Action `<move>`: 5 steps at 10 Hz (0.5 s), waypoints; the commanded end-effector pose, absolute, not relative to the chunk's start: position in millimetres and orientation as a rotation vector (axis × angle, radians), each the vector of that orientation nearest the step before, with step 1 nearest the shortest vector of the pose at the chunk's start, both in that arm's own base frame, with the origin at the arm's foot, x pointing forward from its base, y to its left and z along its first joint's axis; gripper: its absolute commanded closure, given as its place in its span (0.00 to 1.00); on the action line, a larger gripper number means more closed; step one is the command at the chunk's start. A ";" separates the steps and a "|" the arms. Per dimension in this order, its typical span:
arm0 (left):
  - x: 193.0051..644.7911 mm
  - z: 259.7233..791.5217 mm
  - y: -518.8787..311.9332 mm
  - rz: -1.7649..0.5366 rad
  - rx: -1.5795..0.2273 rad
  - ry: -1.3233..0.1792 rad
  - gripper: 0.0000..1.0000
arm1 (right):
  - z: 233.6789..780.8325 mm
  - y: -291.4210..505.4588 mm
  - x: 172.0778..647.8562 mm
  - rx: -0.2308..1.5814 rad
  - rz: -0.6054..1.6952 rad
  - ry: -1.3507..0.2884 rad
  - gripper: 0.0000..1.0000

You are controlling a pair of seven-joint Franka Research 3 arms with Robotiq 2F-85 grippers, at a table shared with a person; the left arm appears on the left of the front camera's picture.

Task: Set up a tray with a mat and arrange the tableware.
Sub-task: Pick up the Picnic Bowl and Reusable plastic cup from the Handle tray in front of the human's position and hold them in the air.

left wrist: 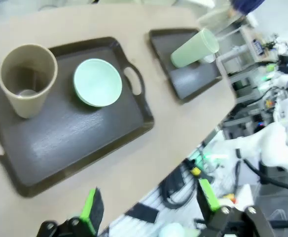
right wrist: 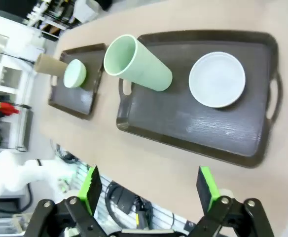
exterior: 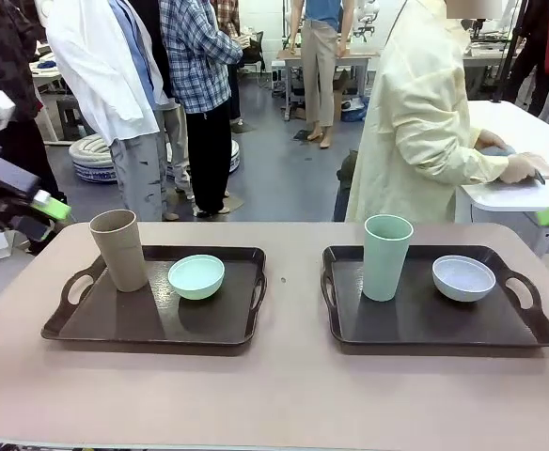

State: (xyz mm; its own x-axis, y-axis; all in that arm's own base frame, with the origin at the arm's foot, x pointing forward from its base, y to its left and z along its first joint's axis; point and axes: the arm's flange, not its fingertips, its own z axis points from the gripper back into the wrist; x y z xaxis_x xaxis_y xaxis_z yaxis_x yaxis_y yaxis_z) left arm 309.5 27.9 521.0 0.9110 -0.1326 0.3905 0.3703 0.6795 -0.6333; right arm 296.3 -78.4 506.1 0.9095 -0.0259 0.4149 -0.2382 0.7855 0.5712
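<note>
The left dark tray [exterior: 105, 324] holds a tan cup [exterior: 119, 249] upright and a mint green bowl [exterior: 196, 276]. On the right dark tray [exterior: 415, 329] stand a pale green cup [exterior: 387, 256] and a greyish-white bowl [exterior: 463, 278]. Both tray floors look dark and textured; I cannot tell a separate mat. My left gripper [left wrist: 150, 205] hangs open off the table's left side, above and short of the tan cup [left wrist: 26, 79]. My right gripper [right wrist: 149, 190] is open too, high over the table's near right edge, facing the green cup [right wrist: 136, 64] and white bowl [right wrist: 217, 79].
A person in a pale yellow coat [exterior: 415, 113] stands at the far side, turned to a white side table [exterior: 519, 193] with both hands on something there. Bare tan table [exterior: 293, 395] lies in front of and between the trays. Other people stand farther back.
</note>
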 end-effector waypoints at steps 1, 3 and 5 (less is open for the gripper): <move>286.6 500.3 66.0 -0.199 -0.878 -0.354 0.00 | 444.5 -88.9 255.4 0.747 0.133 -0.387 0.00; 282.4 488.8 83.2 -0.118 -0.926 -0.343 0.00 | 432.1 -122.0 254.6 0.806 0.056 -0.370 0.00; 292.2 476.5 77.8 -0.081 -0.951 -0.297 0.00 | 428.6 -137.7 252.3 0.828 0.011 -0.381 0.00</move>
State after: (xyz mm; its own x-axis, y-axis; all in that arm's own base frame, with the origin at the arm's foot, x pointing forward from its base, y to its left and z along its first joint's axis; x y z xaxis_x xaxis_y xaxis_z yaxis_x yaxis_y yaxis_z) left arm 293.7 101.2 494.2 0.9536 0.0731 0.2921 0.1935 0.5943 -0.7806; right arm 268.0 -158.5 450.0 0.9391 -0.1256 0.3198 -0.1459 0.6968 0.7022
